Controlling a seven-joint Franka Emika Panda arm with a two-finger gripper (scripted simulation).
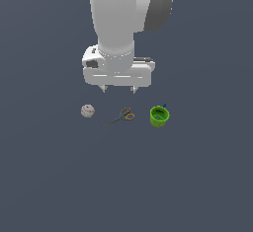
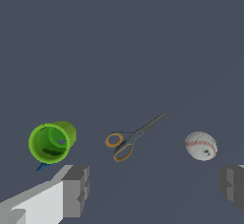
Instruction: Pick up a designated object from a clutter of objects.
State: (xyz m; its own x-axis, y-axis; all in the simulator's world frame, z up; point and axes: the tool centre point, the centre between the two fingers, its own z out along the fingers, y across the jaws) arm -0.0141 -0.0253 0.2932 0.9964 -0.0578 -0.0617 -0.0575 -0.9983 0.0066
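Small scissors [image 1: 121,116] [image 2: 131,139] with orange loop handles and thin dark blades lie flat on the grey floor, in the middle of the row of objects. A whitish ball with red marks [image 1: 87,110] [image 2: 200,145] rests on the exterior view's left of them. A bright green cup [image 1: 159,116] [image 2: 51,142] stands on the exterior view's right. My gripper [image 1: 119,89] [image 2: 155,189] hangs open above and just behind the scissors, fingers spread wide, holding nothing. In the wrist view the grey fingertips [image 2: 76,189] frame the scissors from a height.
The plain dark grey floor [image 1: 197,176] stretches all around the three items. A small blue sliver [image 2: 42,167] shows beside the green cup's rim.
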